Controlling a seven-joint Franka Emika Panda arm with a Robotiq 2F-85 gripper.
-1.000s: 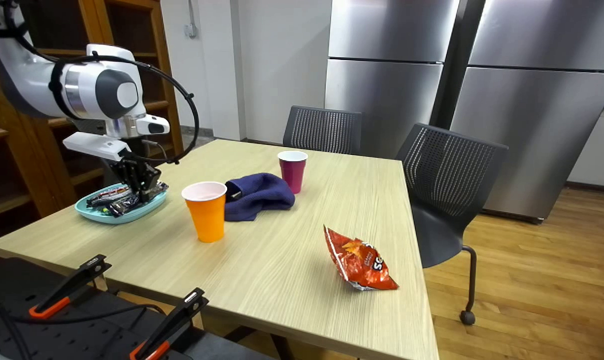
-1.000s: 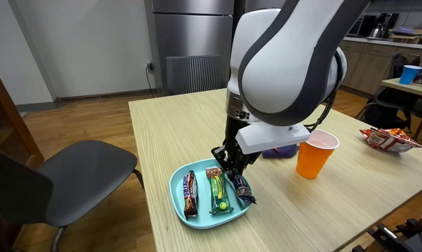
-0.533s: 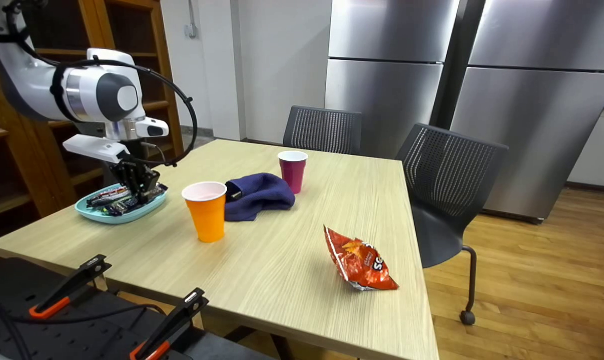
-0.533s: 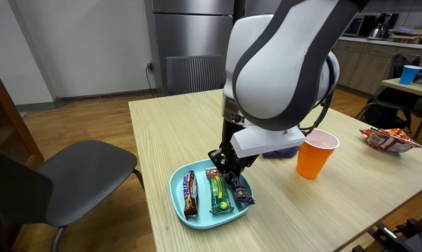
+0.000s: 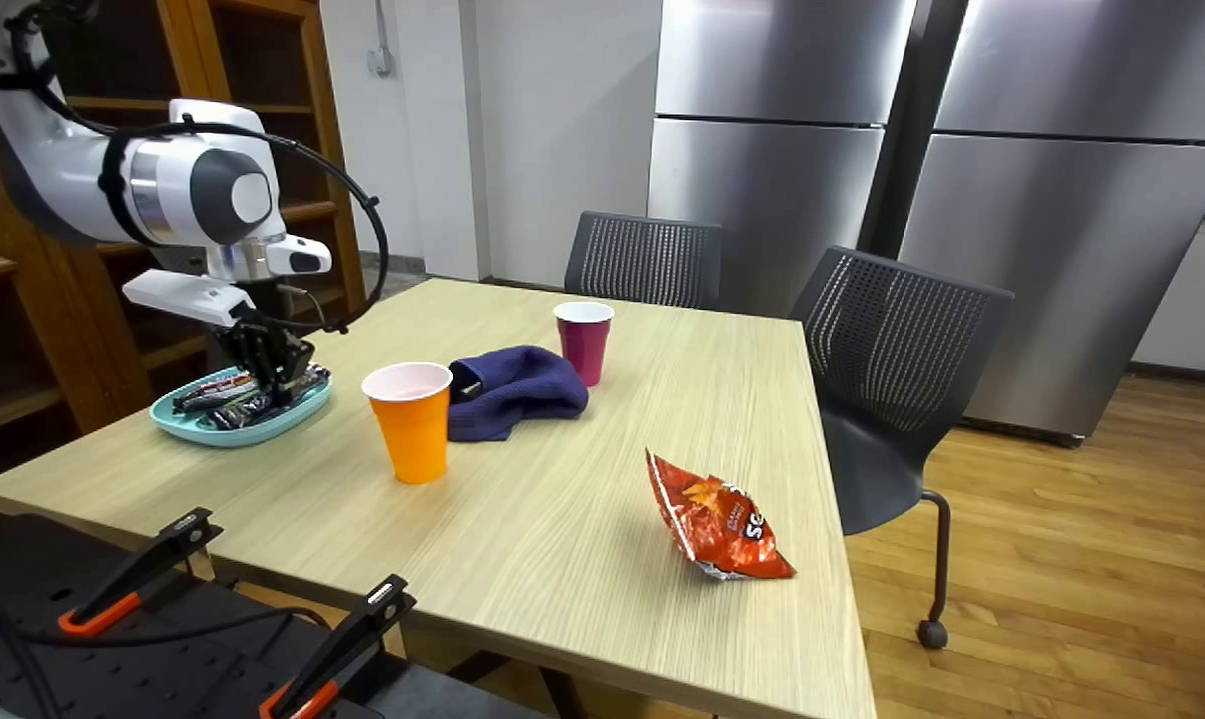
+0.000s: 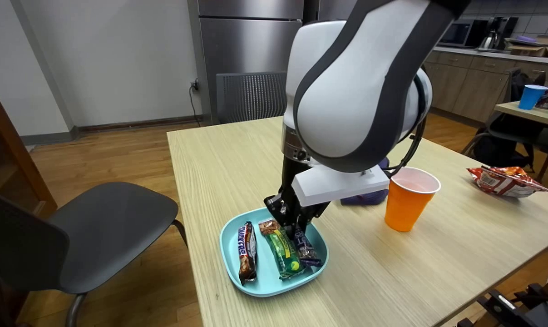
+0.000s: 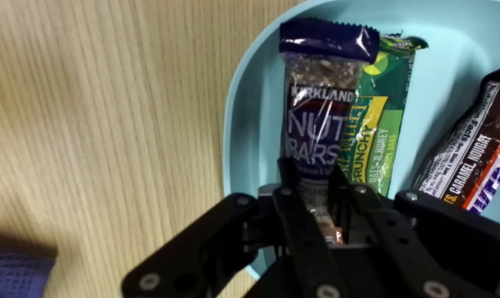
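My gripper (image 7: 313, 171) is opening around a purple-ended nut bar (image 7: 318, 120), one finger on each long side, in the wrist view. The bar is low over a light blue plate (image 7: 444, 45) and overlaps a green granola bar (image 7: 384, 136) beside it. A brown Snickers bar (image 7: 473, 161) lies apart on the plate. In an exterior view the gripper (image 6: 295, 232) points down into the plate (image 6: 261, 285), with the nut bar (image 6: 307, 250) against the green bar (image 6: 283, 250). The nut bar's upper end is hidden there by the fingers.
An orange cup (image 5: 412, 429) stands near the plate, with a crumpled purple cloth (image 5: 522, 394) behind it. Farther along the table are a magenta cup (image 5: 584, 345) and a red chip bag (image 5: 722, 524). Chairs (image 5: 892, 399) stand around the table.
The gripper has shifted sideways, deeper over the plate, carrying the nut bar inward from the rim. The green bar has been pushed and turned toward the Snickers bar.
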